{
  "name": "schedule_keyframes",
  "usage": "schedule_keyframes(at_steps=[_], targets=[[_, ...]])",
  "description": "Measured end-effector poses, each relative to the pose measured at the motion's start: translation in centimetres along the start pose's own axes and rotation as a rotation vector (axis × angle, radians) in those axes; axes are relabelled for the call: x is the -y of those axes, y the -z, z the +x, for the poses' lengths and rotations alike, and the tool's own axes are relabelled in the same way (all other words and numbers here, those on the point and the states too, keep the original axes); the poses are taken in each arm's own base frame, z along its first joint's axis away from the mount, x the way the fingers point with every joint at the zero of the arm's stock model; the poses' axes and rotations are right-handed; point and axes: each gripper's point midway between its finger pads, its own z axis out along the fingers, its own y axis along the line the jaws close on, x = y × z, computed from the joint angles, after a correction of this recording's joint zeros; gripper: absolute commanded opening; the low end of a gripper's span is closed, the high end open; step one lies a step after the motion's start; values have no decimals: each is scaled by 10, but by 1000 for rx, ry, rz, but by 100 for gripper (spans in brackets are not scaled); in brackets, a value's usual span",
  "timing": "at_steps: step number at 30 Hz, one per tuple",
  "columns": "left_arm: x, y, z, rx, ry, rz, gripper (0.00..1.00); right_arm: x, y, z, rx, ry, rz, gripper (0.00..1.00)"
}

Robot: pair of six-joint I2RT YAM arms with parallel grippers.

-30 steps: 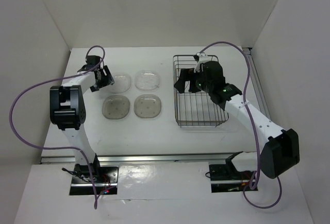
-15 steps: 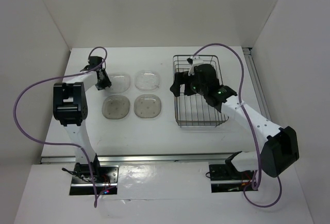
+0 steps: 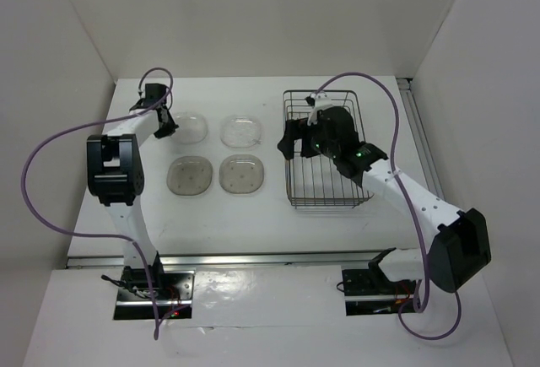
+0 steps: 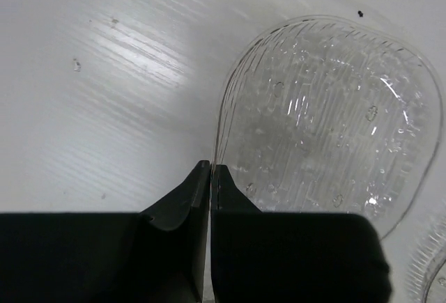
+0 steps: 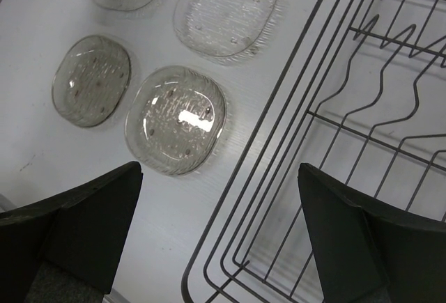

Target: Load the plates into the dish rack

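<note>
The far-left clear plate (image 4: 327,115) lies flat on the table (image 3: 211,215), well left of the dish rack (image 3: 331,203), its left edge hidden behind the left gripper (image 4: 210,171), whose fingers pinch the rim with barely a slit between them. It is ribbed, translucent and rounded-square, beside three other plates (image 3: 242,173). The right gripper (image 5: 219,177) hangs wide open and empty over the rack's left edge.

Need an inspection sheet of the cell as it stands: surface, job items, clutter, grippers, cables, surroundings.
Surface: white table, a few tiny specks.
Job's things: four plates in a two-by-two block; far-left clear plate, second clear plate, grey plates nearer; dish rack to their right, no plate seen in it.
Clutter: nothing seen.
Grippers: left gripper shut on the far-left clear plate's rim; right gripper open, over the rack's left edge.
Cables: purple cables loop off each arm.
Surroundings: white walls on three sides.
</note>
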Motion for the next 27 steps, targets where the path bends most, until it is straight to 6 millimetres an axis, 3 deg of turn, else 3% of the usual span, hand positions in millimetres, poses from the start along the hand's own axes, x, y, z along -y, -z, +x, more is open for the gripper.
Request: schedule_keyframes(at_steps=[3,6,9,13,16,20,27], targets=[[-2,18,-10,32,2,5,0,-5,-4,-3,18,0,-37,100],[4,59,-19,76,-32,91,0,-14,-9,-5,36,1,-106,100],[20,118,-35,190,-84,201,0,-26,-16,-9,58,10,-196,100],[78,205,-42,376,-223,394,0,-40,-28,-23,96,27,-284,100],[126,252,-24,441,-338,538,0,-49,-44,-44,124,49,-320,100],[151,271,0,437,-431,610,0,-54,-59,-71,173,89,-326,100],[152,277,10,420,-447,641,0,-40,-63,-94,231,117,-278,100]])
